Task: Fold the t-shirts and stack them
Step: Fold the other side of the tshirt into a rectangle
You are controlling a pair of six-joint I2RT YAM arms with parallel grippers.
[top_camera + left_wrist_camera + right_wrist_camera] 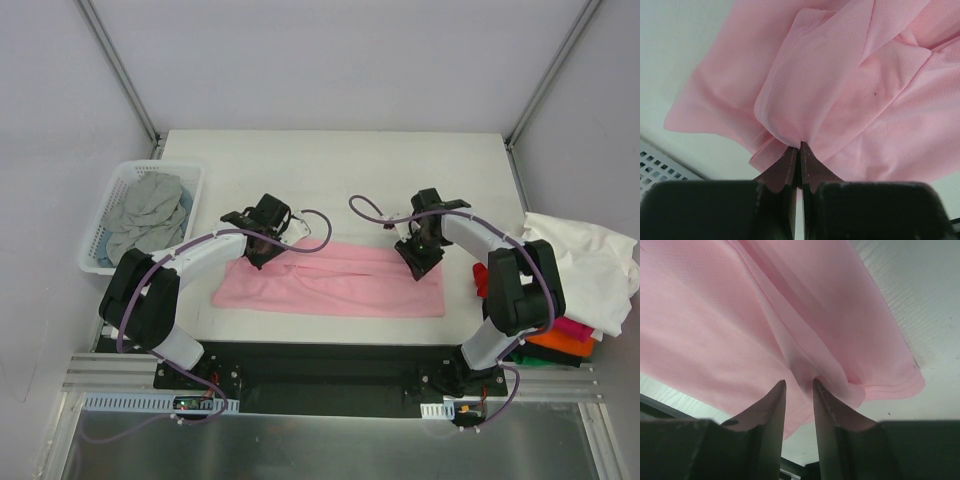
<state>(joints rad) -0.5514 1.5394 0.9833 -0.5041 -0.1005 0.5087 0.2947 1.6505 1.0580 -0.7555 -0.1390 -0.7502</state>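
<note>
A light pink t-shirt (330, 285) lies in a long folded band across the middle of the table. My left gripper (258, 255) is shut on a bunched fold near the band's left end; in the left wrist view the jaws (800, 146) meet on the pink cloth (840, 75). At the band's right end is my right gripper (415, 268). Its jaws (799, 382) stand apart in the right wrist view, with a ridge of pink cloth (715, 315) between the tips. Grey t-shirts (150, 210) fill the basket at left.
The white lattice basket (105, 215) stands at the table's left edge. A heap of t-shirts hangs off the right edge: white (580, 255) on top, magenta (572, 327) and orange (565, 345) below. Metal frame posts rise at the back corners.
</note>
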